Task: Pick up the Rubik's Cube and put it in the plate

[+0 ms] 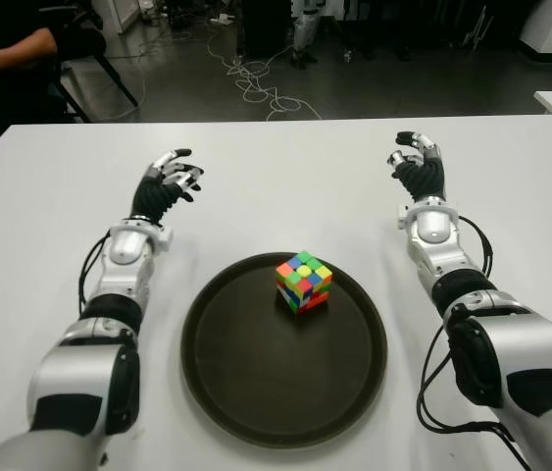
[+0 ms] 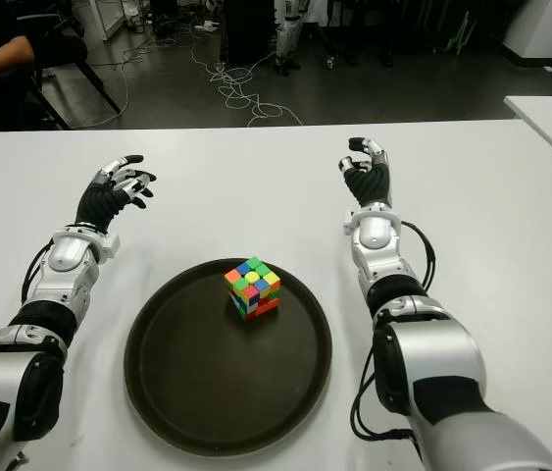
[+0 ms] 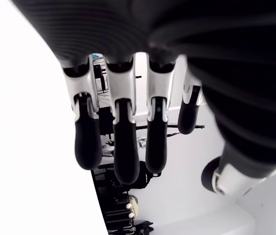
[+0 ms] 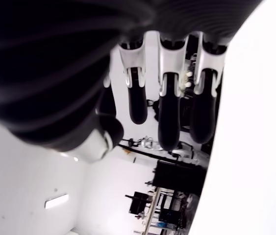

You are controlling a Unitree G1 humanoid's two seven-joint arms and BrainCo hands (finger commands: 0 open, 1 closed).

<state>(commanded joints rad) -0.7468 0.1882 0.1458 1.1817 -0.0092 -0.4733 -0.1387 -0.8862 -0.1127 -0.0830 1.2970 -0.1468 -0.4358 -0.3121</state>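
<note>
Rubik's Cube (image 1: 304,281) sitting in the plate (image 1: 226,373), both hands empty.
Cube rests on the dark round plate, toward its far rim and slightly right of its middle; the plate lies on the white surface (image 1: 285,186) near the near edge, between the two arms. Left hand (image 1: 165,186) shows to the left of the plate and farther back, fingers (image 3: 120,147) loosely extended and holding nothing. Right hand (image 1: 419,169) shows to the right and farther back, raised with fingers (image 4: 169,117) relaxed, slightly bent, also holding nothing. A person's arm (image 1: 1,49) shows beyond the far left corner.
</note>
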